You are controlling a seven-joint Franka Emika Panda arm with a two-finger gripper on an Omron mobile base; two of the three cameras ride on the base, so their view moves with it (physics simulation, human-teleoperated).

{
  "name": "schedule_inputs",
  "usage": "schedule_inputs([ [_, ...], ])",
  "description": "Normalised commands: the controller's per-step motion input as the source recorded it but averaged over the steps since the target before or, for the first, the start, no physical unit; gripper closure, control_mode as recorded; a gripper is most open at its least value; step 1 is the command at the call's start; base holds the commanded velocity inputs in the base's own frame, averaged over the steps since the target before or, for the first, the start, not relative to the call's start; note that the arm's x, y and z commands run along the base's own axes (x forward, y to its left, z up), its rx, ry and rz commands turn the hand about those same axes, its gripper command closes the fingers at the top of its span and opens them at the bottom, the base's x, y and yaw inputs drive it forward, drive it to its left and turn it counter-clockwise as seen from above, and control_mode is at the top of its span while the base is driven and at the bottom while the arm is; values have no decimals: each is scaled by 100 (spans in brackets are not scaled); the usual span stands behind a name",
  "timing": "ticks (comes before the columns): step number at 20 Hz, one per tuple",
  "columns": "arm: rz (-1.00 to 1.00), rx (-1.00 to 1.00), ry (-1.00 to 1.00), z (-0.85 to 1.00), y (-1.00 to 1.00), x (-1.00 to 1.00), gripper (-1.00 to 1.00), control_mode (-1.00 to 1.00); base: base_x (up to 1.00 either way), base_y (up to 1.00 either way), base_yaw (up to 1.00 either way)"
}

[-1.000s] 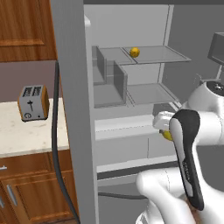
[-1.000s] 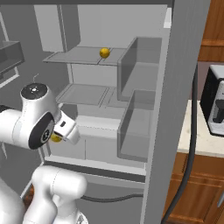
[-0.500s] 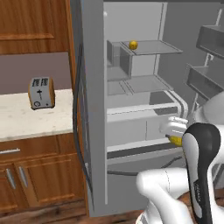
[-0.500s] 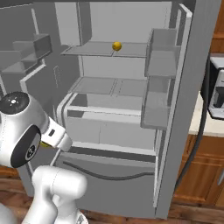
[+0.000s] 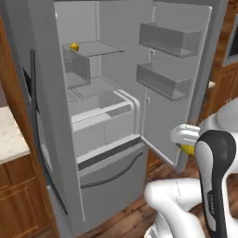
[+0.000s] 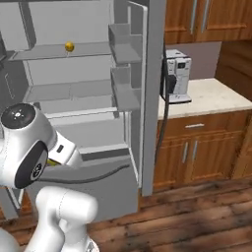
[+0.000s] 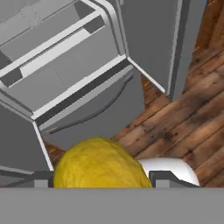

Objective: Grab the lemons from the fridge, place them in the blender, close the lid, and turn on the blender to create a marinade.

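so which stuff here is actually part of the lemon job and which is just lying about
Job:
- lemon in the gripper
- second lemon on the upper shelf
- fridge, door open

Lying about:
- coffee machine on the counter
- wooden cabinets

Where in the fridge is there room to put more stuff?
In the fridge, the top shelf is bare beside the lone lemon. Both door bins look empty too. The other lemon sits in the gripper.

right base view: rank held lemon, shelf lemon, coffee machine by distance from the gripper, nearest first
1. Held lemon, in the gripper, lower left.
2. Shelf lemon, on the fridge's upper shelf, above the gripper.
3. Coffee machine, on the counter right of the fridge, past its open door.
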Motion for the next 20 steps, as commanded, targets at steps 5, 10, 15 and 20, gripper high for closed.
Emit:
schedule_inputs([
  [5,0,0,0,0,0,0,100,100,-54,0,-87],
  [10,0,0,0,0,0,0,100,100,-13,0,-95],
  [15,0,0,0,0,0,0,100,100,0,-3,-94],
  [20,0,0,0,0,0,0,100,100,0,-6,-86],
])
